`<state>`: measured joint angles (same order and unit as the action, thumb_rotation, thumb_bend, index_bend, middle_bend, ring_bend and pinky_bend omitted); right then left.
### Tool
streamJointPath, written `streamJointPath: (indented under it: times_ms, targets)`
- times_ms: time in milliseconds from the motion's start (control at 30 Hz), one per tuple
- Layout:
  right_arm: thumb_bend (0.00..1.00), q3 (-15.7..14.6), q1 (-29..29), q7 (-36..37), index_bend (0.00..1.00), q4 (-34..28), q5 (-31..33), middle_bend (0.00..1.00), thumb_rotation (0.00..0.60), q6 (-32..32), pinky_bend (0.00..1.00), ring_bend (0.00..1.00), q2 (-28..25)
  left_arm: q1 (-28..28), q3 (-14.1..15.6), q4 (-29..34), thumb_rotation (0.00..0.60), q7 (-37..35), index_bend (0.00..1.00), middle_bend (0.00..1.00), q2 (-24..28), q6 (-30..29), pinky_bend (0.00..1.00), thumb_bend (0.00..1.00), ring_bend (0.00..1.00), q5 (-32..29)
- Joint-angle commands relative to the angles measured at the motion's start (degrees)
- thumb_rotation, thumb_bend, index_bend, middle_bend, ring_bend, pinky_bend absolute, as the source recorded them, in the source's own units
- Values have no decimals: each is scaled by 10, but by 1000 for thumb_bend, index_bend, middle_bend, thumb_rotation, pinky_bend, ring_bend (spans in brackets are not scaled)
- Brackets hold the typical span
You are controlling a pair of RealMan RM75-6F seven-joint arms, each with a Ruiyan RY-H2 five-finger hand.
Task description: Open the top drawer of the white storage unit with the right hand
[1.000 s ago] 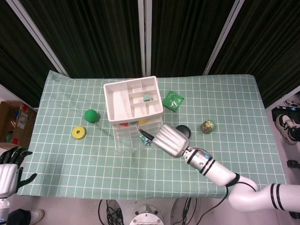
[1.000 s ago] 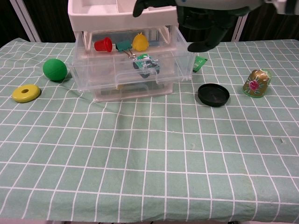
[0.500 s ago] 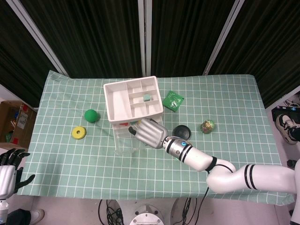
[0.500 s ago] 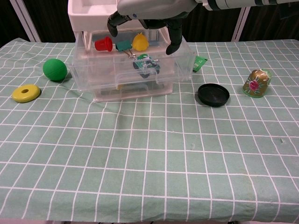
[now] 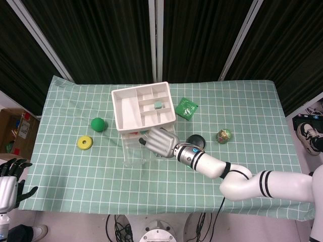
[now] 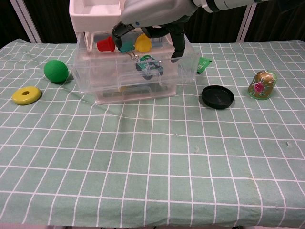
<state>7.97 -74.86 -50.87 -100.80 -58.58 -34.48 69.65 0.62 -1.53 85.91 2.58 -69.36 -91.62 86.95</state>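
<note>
While right hand [image 5: 160, 140] overhangs the drawer [image 6: 138, 71], black lid [image 6: 218, 97] lies beside.

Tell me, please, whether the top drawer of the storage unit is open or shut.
Open: the top drawer juts forward of the storage unit, its contents uncovered.

White black-banded arm [image 5: 262, 185], silver hand [image 5: 160, 141], dark fingers [image 6: 180, 44].
</note>
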Motion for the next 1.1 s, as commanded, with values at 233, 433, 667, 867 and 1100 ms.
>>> streamJointPath:
  times_ms: [233,433,667,867,1100]
  targets:
    - [44,-9,-17,61,201,17,-21,863,600,25,986,919,7,-1,-4,7,600,5,306,229,3,4,199,0,153,-6]
    - [166,-9,-17,114,348,35,-54,862,600,33,988,925,22,-2,-5,5,600,5,306,229,3,6,199,0,153,-7]
    - [350,-7,-8,167,720,53,-97,876,550,19,1000,945,35,-1,-3,-1,600,-1,306,229,0,7,199,0,153,-6]
    - [437,3,37,193,773,14,-140,878,600,-75,1000,946,14,-4,-3,-10,600,-9,306,229,-4,10,199,0,153,-3]
    - [439,-14,141,201,753,-64,-219,878,600,-239,1000,946,-33,-15,-8,-18,600,-15,306,229,-9,14,199,0,153,8]
